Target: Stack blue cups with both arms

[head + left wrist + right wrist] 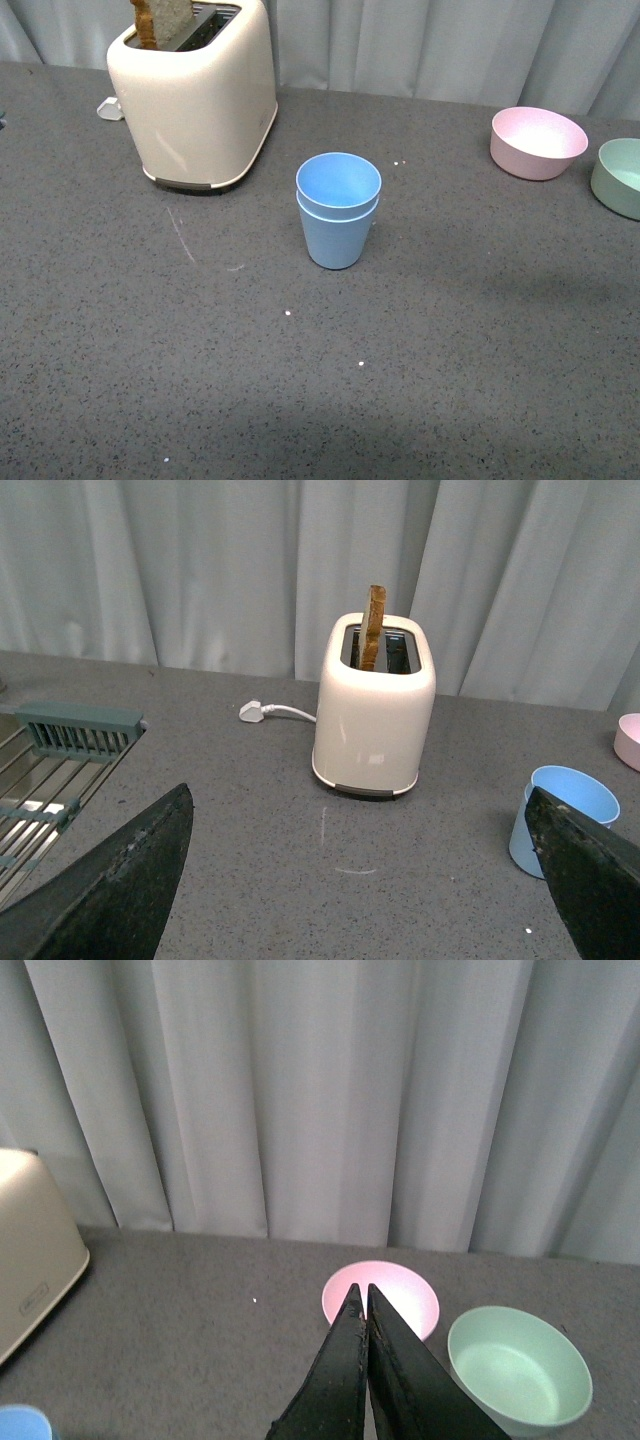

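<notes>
Two light blue cups (338, 209) stand nested, one inside the other, upright in the middle of the grey table; they also show in the left wrist view (563, 818) and as a sliver in the right wrist view (22, 1422). Neither arm appears in the front view. My left gripper (365, 855) is open, its black fingers (120, 880) wide apart, with bare table between them and the cups beside its far finger. My right gripper (362, 1293) is shut with nothing in it, raised above the table and pointing toward the bowls.
A cream toaster (195, 95) with toast in it stands at the back left, its plug (252, 711) lying behind it. A pink bowl (537, 141) and a pale green bowl (622, 177) sit at the back right. A metal rack (55, 770) lies far left. Grey curtains hang behind.
</notes>
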